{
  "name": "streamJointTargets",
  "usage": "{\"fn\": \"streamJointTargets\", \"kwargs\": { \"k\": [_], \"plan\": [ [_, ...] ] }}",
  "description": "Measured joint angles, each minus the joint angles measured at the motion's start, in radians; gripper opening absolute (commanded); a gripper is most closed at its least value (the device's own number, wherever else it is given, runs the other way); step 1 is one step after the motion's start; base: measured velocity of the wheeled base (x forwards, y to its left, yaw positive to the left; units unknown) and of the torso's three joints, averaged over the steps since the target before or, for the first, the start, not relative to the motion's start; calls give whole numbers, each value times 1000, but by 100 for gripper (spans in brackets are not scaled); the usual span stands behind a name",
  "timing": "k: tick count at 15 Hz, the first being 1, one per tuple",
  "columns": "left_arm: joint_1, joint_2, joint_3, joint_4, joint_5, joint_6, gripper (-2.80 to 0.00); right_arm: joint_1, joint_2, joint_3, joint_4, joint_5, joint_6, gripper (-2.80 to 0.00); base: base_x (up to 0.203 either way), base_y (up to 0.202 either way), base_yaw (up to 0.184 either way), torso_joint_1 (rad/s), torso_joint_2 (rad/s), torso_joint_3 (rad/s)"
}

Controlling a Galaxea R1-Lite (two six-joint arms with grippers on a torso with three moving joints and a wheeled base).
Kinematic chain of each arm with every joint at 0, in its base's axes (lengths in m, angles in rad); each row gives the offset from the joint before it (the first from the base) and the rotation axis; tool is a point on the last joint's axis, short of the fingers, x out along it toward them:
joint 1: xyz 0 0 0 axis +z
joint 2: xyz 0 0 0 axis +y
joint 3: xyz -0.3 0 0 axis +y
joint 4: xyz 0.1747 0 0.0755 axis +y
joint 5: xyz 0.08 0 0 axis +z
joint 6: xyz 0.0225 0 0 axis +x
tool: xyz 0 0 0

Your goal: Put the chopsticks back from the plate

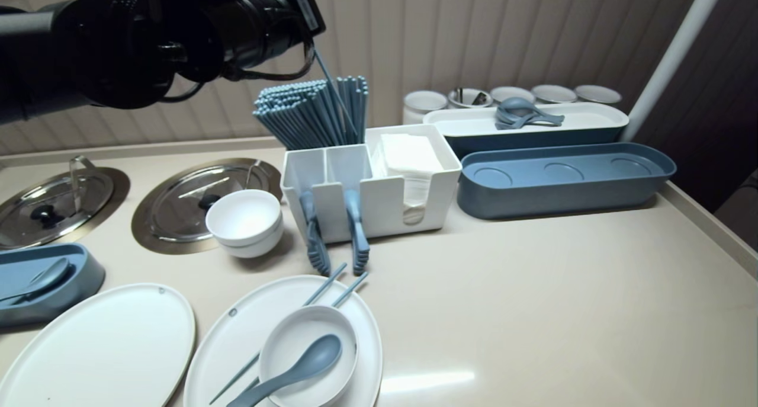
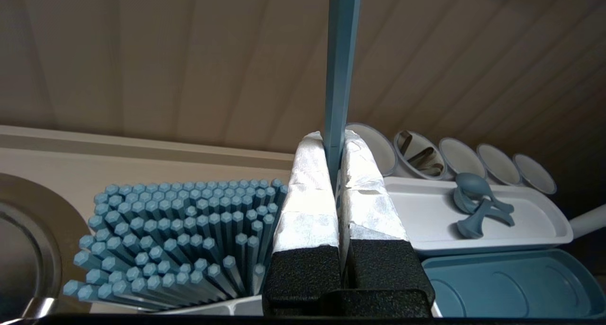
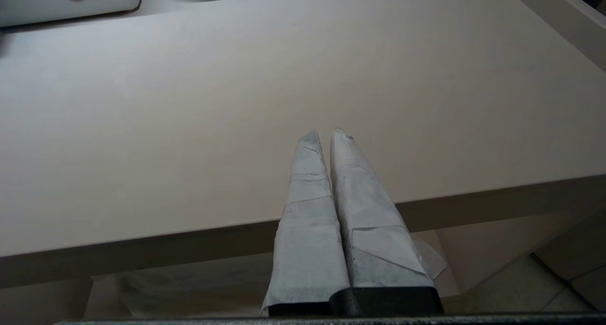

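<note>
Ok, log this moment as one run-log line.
left gripper: jaws shut on one chopstick, above chopstick bundle | right gripper: shut, idle at table edge

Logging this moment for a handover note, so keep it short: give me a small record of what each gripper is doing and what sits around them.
Left gripper: shut on a single blue chopstick, over the chopstick bundle
Bundle holder: white caddy, napkins in its next compartment
Right gripper: shut, empty, at the table edge
Front plate: bears a bowl with a spoon, and two chopsticks
</note>
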Motion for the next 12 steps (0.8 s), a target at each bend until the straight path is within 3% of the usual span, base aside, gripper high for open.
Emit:
{"fn": "streamJointTargets", "kwargs": {
  "k": [2, 5, 12],
  "plan": [
    [0, 24, -1, -47, 6, 23, -280, 0, 0, 0, 0, 0, 0, -280, 0, 0, 0, 0, 0, 0],
    [2, 54, 1, -64, 81, 90, -280, 0, 0, 0, 0, 0, 1, -280, 0, 0, 0, 0, 0, 0],
    [-11, 89, 90, -296, 136, 227, -280, 0, 0, 0, 0, 0, 0, -280, 0, 0, 0, 0, 0, 0]
  ]
}}
